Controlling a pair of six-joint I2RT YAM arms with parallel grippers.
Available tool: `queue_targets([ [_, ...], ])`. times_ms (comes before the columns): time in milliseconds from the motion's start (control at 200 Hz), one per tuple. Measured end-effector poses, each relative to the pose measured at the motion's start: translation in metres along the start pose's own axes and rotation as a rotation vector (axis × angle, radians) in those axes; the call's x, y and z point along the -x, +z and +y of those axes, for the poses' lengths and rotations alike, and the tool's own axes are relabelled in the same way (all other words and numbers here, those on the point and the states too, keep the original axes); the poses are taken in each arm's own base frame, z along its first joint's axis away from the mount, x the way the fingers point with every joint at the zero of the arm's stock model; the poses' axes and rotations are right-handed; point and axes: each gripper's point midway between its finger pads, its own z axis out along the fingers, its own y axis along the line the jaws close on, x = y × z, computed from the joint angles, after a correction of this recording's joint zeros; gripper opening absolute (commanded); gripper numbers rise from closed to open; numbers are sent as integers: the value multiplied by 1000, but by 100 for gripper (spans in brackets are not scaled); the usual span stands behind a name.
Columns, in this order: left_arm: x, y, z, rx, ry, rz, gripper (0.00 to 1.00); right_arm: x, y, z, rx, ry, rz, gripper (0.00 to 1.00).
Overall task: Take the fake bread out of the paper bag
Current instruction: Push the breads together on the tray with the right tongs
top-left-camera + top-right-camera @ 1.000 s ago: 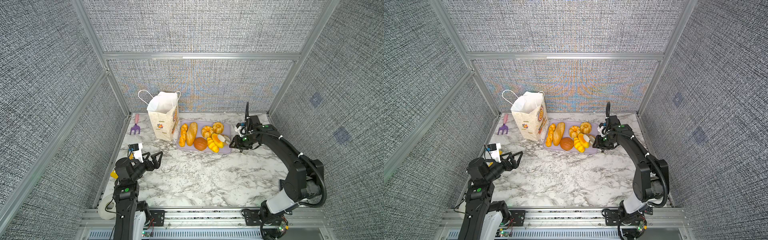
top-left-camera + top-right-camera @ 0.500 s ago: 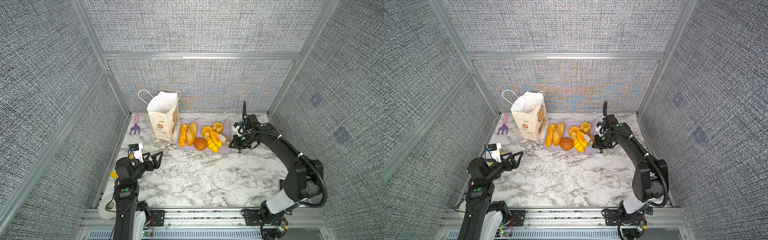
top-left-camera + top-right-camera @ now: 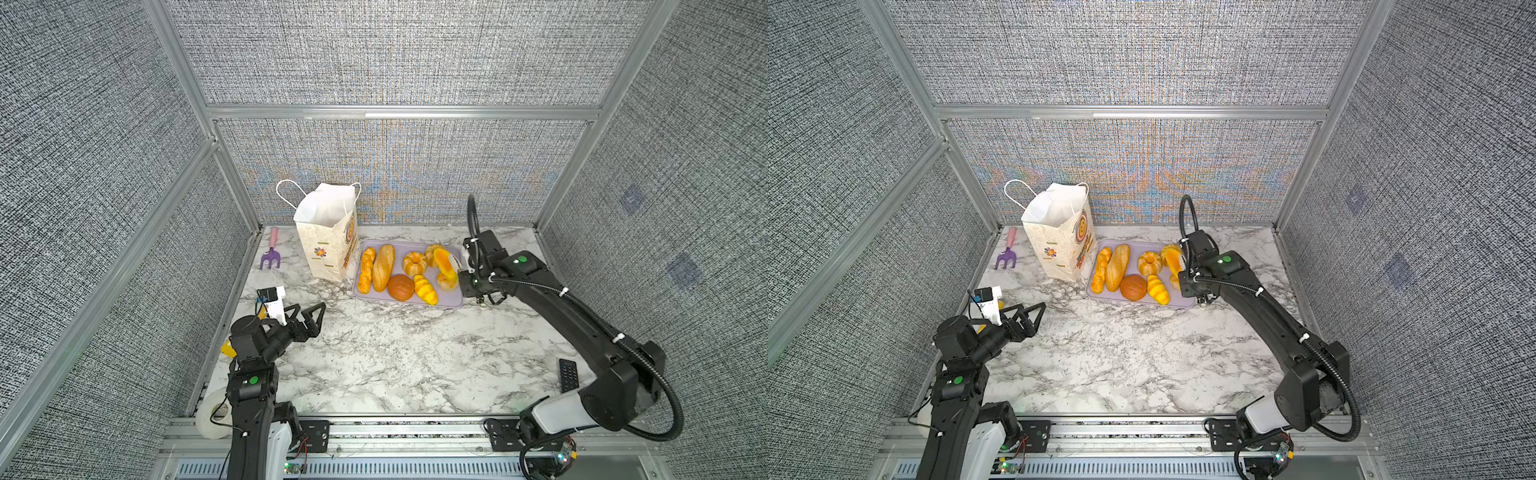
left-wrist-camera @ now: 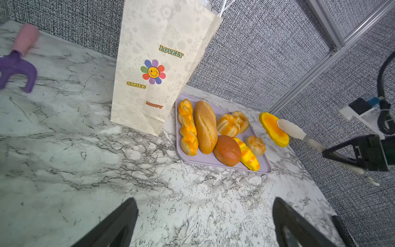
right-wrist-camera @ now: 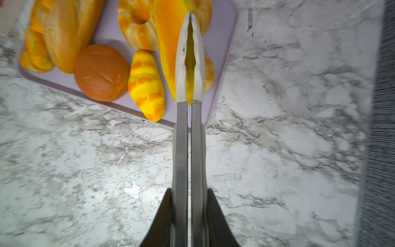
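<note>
Bread point(image 3: 383, 268) lay on tray point(image 3: 451, 297), right of bag point(image 3: 328, 245). Right gripper point(image 5: 189, 200) clamped tongs point(image 5: 189, 139) pinching one piece point(image 4: 273, 132) over tray's right end. Left gripper point(image 3: 311, 318) gaped empty, near left. Lifting step; next move needed carrying to bag, then release.

Cream paper bag point(image 3: 328, 241) stands upright, open; glossy orange breads point(image 3: 383, 268) lie beside it on a tray point(image 3: 451, 297), one flat piece point(image 4: 269, 126) lifted in tongs point(image 4: 289, 128).

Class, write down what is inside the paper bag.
The paper bag stands open: only white inner paper shows; its walls hide the bottom, so what lies there cannot be seen.
</note>
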Motion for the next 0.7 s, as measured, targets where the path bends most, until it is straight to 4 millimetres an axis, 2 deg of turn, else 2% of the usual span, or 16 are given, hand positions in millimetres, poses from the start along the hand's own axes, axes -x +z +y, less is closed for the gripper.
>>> queue_targets([
  [255, 0, -1, -1, -2, 6, -6, 99, -3, 23, 15, -261, -142, 25, 0],
  [530, 1, -1, -1, -4, 8, -10, 99, 3, 40, 54, -354, -252, 38, 0],
  [615, 2, -1, -1, -4, 10, -12, 99, 2, 41, 63, -360, -269, 44, 7],
  [700, 2, 0, -1, -4, 8, -10, 99, 0, 45, 70, -360, -279, 54, 21],
])
